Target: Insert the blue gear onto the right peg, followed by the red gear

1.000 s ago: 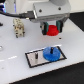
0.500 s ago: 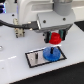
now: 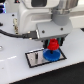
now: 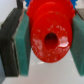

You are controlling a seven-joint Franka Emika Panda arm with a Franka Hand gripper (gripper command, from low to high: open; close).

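End effector (image 3: 53,42) clamps red gear (image 3: 53,45) | one blue gear (image 3: 50,54) beneath

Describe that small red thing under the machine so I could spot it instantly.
Find the pale rectangular plate with a black rim on the white table. A wide flat blue plastic gear sits on it. Directly above, pinched in the gripper, is the small red plastic gear: narrower and chunkier.

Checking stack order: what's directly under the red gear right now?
The blue gear sits under the red gear, on the pale, black-rimmed plate. The gripper grips the red gear. The peg is partly visible between the gears.
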